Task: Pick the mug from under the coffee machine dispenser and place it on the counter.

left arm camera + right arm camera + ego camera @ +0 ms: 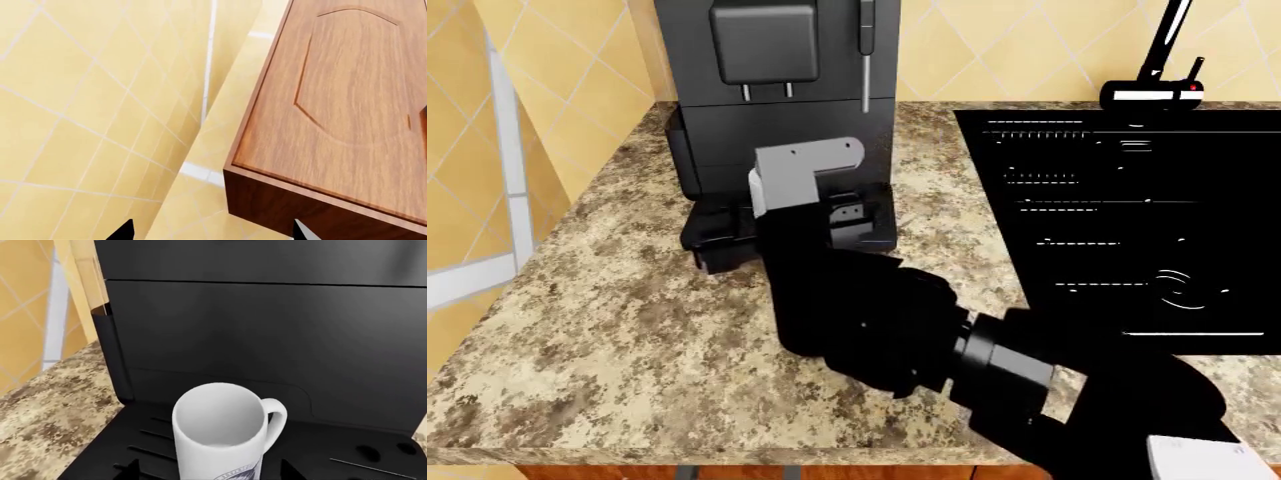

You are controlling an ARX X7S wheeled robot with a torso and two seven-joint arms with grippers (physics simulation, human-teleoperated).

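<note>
The white mug [220, 425] stands upright on the slotted black drip tray [333, 450] of the dark coffee machine dispenser [267, 335], its handle turned to one side. My right gripper [210, 471] is open, one dark fingertip on each side of the mug's lower body with small gaps showing. In the head view my right arm [868, 310] reaches across the speckled counter [627, 330] to the machine [774, 90], and its grey wrist [807, 170] hides the mug. My left gripper [213, 232] is open and holds nothing, facing up toward the tiled wall and a wooden wall cabinet.
A black sink basin [1121, 230] with a faucet [1154, 90] fills the counter's right side. Yellow tiled wall [507, 120] runs behind and to the left. A slim silver rod [865, 50] hangs at the machine's right front.
</note>
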